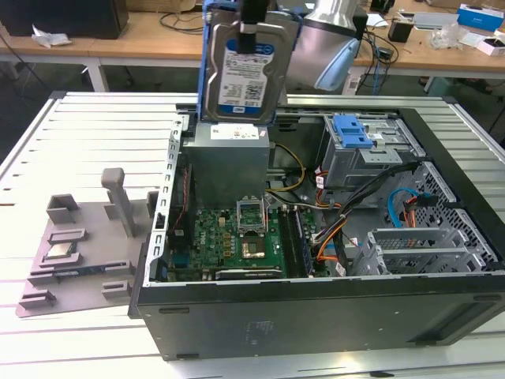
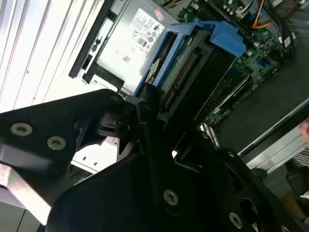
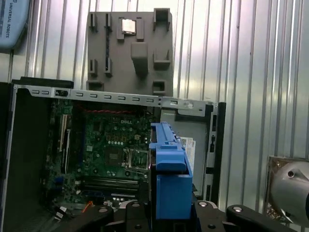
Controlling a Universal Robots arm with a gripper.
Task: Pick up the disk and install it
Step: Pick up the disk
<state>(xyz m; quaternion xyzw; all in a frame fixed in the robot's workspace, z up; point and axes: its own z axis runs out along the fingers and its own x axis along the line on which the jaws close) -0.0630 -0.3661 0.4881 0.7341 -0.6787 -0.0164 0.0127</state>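
**Disk gripped, held up over open computer case**

The disk (image 1: pixel 243 67) is a silver drive with a white-and-blue label and a bright blue frame round it, standing on edge. The open computer case (image 1: pixel 316 316) lies on a slatted metal table (image 1: pixel 95 126). A gray tray (image 1: pixel 79 253) sits beside it on the exterior view's left, with wooden benches (image 1: pixel 142 35) behind. The gripper (image 1: pixel 252 24) is pinched on the disk's upper edge. The disk hangs under it, raised over the power supply box (image 1: pixel 229 154) inside the case.
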